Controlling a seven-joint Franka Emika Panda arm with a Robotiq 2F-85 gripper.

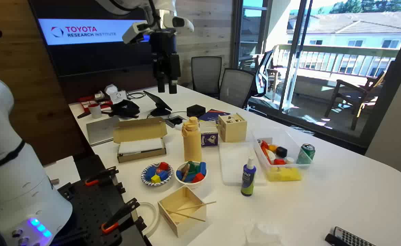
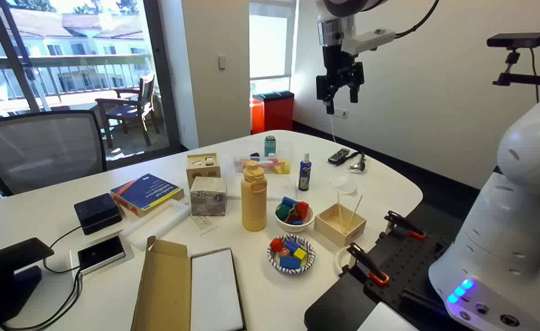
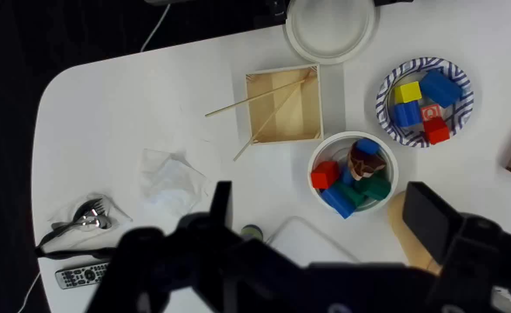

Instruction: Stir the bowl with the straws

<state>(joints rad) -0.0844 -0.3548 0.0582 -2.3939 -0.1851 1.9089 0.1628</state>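
Note:
Two thin wooden sticks, the straws [image 3: 255, 98], lean in an open wooden box [image 3: 301, 117], crossing near one corner, their free ends past its rim. They also show in both exterior views [image 1: 200, 205] [image 2: 353, 214]. A white bowl [image 3: 346, 134] beside the box holds red, blue, green and brown blocks. A blue-and-white patterned bowl [image 3: 383, 106] holds blue, yellow and red blocks. No plain blue bowl with orange-red contents is in view. My gripper [image 3: 320, 189] is open and empty, high above the table in both exterior views [image 1: 167, 89] [image 2: 342, 103].
A tall yellow bottle [image 1: 191, 143] stands beside the white bowl. A spray bottle [image 1: 248, 177], a clear bin [image 1: 306, 164] with a can [image 1: 306, 153], a tissue box [image 2: 208, 197] and an open cardboard box [image 2: 168, 285] stand around. A round white lid [image 3: 331, 26] lies by the wooden box.

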